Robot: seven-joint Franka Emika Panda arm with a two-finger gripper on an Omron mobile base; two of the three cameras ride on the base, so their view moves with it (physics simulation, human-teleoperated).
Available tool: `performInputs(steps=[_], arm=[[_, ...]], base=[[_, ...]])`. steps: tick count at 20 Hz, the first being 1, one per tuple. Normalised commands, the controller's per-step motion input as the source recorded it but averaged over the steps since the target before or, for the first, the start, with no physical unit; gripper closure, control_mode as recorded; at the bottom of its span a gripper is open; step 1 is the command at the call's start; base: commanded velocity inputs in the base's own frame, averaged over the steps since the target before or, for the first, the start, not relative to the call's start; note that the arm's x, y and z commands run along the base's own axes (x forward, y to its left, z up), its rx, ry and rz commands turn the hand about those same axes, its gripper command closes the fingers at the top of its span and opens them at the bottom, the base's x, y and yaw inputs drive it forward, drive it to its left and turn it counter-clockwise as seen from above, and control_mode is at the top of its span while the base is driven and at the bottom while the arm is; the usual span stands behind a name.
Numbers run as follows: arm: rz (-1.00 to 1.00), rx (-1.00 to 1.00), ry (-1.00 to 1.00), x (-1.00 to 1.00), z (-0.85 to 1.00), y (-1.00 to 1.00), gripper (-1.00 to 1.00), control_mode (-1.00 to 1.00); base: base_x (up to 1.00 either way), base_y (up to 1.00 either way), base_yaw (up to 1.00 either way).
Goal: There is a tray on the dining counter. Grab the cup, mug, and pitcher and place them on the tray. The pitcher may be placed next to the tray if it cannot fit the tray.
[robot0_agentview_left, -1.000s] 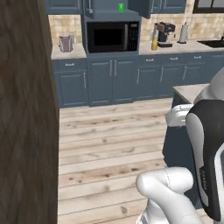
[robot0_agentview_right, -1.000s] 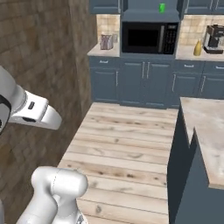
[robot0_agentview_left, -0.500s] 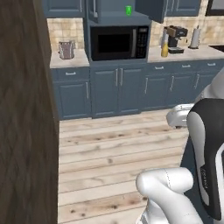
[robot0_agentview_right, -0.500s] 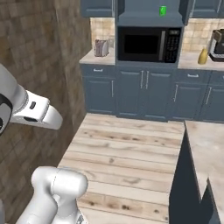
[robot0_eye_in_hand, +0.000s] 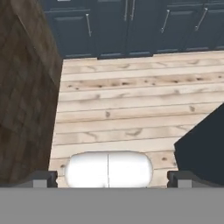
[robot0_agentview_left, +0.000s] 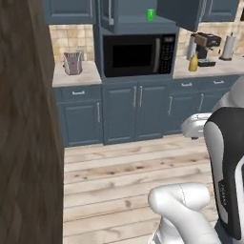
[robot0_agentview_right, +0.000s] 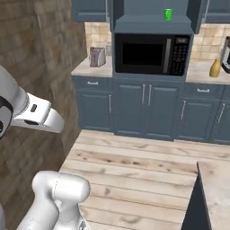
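- Landmark: black microwave [robot0_agentview_left: 138, 55] built into the dark blue cabinets on the far wall.
- Green mug [robot0_agentview_left: 150, 15] sits on the open shelf right above the microwave, upright, toward its right half (also seen in the right base view [robot0_agentview_right: 168, 15]).
- Amber pitcher [robot0_agentview_left: 193, 63] stands on the back counter [robot0_agentview_left: 209, 67] just right of the microwave, next to a coffee machine [robot0_agentview_left: 206, 45]; in the right base view it is at the far right edge [robot0_agentview_right: 215, 68].
- Paper towel roll [robot0_agentview_left: 229, 46] stands further right of the microwave, past the coffee machine.
- Toaster [robot0_agentview_left: 72, 63] on the counter left of the microwave (silver-red, upright).
- Dining counter [robot0_agentview_right: 218, 191]: one beige corner shows low in the right base view, well in front of the microwave and to its right, dark blue side under it.
- Wood plank floor [robot0_eye_in_hand: 131, 105] runs between the microwave cabinets and the robot.
- Brown brick wall [robot0_agentview_left: 26, 143] stands left of the microwave, close to the camera.
- Fingers [robot0_eye_in_hand: 46, 178]: two dark tips at the bottom corners of the hand view, wide apart, nothing between them (pointing down at the floor in front of the cabinets).
- Gripper [robot0_eye_in_hand: 112, 179] sits over bare floor, well apart from the mug and the pitcher.
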Motion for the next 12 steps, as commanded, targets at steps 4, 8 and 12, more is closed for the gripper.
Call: performInputs(steps=[4,8,12], arm=[[0.0,0.0,0.0,0.0,0.0,0.0,-1.0,1.0],[0.0,0.0,0.0,0.0,0.0,0.0,-1.0,1.0],[0.0,0.0,0.0,0.0,0.0,0.0,-1.0,1.0]], base=[[1.0,0.0,0.0],[1.0,0.0,0.0],[1.0,0.0,0.0]])
